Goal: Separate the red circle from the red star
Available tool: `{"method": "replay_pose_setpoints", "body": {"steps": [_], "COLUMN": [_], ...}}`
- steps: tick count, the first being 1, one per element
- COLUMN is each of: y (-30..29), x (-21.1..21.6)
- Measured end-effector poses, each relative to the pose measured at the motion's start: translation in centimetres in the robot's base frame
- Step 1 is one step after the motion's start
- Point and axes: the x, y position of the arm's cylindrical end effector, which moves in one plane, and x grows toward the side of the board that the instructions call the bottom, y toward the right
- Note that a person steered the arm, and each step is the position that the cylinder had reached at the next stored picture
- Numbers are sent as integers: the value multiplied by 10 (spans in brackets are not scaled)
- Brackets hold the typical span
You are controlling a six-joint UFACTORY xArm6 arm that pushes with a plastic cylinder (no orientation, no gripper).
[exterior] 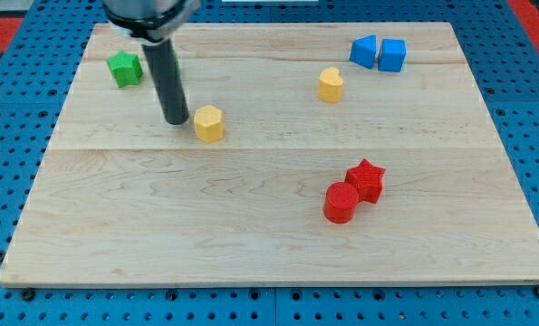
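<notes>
The red circle (pixel 341 202) sits on the wooden board at the lower right of centre. The red star (pixel 366 179) touches it on its upper right side. My tip (pixel 176 120) is far to the view's left of both red blocks, at the upper left of the board. It stands just left of the yellow hexagon (pixel 209 123), close to it.
A green star (pixel 123 69) lies at the upper left, with another green block (pixel 173 63) mostly hidden behind the rod. A yellow heart (pixel 331 85) sits at upper centre right. Two blue blocks (pixel 364 52) (pixel 392 55) sit together at the top right. The board's bottom edge (pixel 278 284) runs below.
</notes>
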Motion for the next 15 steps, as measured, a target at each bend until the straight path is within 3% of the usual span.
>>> {"method": "replay_pose_setpoints", "body": {"steps": [1, 2, 3, 4, 5, 6, 7, 8, 10, 11, 13, 14, 15], "y": [36, 141, 162, 127, 141, 145, 215, 261, 245, 218, 92, 98, 156], "x": [9, 9, 15, 53, 136, 189, 217, 204, 158, 141, 123, 123, 128]}}
